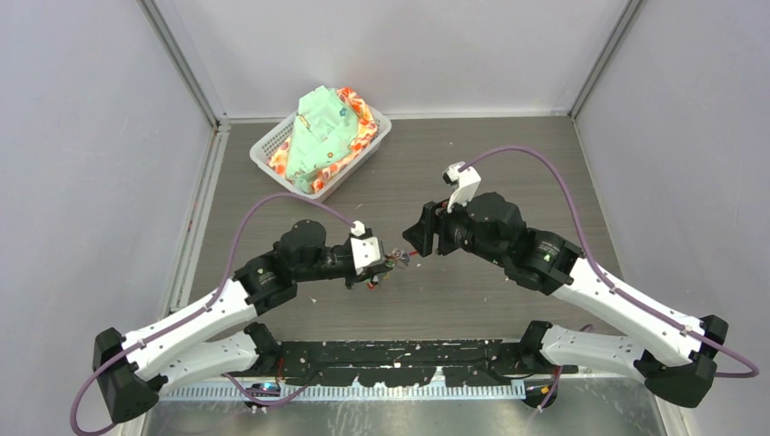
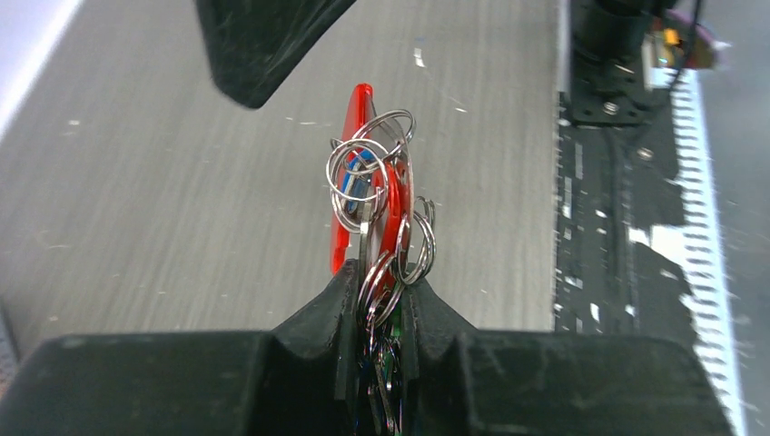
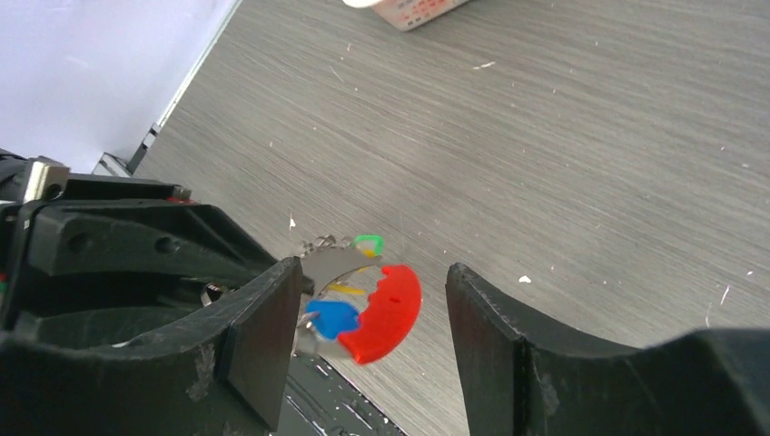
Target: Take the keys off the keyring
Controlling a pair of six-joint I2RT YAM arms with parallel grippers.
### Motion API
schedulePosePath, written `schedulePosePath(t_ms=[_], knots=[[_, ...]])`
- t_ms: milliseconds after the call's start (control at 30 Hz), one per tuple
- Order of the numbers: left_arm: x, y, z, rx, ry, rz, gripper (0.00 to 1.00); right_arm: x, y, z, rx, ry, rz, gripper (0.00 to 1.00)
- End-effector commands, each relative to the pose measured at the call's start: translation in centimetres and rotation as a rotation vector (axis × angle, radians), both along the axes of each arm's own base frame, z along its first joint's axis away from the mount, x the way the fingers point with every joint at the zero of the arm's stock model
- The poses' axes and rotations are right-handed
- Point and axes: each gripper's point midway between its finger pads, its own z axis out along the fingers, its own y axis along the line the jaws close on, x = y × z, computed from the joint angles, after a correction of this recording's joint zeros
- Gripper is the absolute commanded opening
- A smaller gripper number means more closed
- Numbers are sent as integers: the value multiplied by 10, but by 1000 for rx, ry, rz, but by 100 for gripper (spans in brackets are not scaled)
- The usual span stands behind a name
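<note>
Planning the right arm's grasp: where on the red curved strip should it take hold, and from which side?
Probably its free end: the red curved strip juts beyond the left gripper, which clamps the keyring. Come from opposite that gripper, the open right gripper pinching its broad faces; it is thin.

The keyring (image 2: 377, 173) is clamped between the left jaws and projects ahead of them, above the tabletop (image 1: 508, 173). The keys (image 3: 338, 318) and the curved strip (image 3: 389, 313) are hung just ahead of the gap between the right jaws, touching neither. A basket (image 1: 263, 145) is set well apart from both jaws, at the tabletop's far edge.
</note>
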Motion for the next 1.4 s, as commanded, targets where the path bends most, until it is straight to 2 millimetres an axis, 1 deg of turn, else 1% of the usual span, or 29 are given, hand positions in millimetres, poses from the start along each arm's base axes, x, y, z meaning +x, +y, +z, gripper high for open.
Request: schedulePosePath(t_ms=[0,67,167,267,367,467,567,600,633,767,933,1000,1067,1200,1367], knots=[[-28,-1,10,40,86,-154,0,3,3,-3,45,18,-2,64],[-34,3,8,71,128,-171,0,5,3,-11,63,24,-6,63],[-39,6,9,93,161,-183,0,15,0,-24,101,64,-21,61],[-44,8,13,93,190,-199,0,15,-1,-33,162,104,16,60],[-50,9,19,92,237,-224,0,10,-5,-44,205,107,59,60],[-55,12,21,133,337,-242,0,-3,-2,-53,239,92,132,60],[-60,13,26,158,443,-251,0,-18,5,-47,322,58,221,60],[-62,13,29,159,471,-259,0,-22,5,-44,349,41,238,60],[-64,12,31,159,496,-265,0,-25,4,-44,360,30,250,60],[-72,7,46,122,568,-304,0,-34,7,-49,371,18,307,61],[-83,-1,67,81,698,-345,0,-37,8,-41,424,-2,323,60],[-87,-6,77,40,752,-368,0,-39,9,-39,440,-2,336,61],[-89,-9,82,0,796,-378,0,-43,10,-35,463,-1,356,61],[-91,-9,94,-50,846,-389,0,-43,4,-41,462,4,320,61],[-92,-8,98,-24,937,-372,0,-42,-11,-39,469,-38,257,63]])
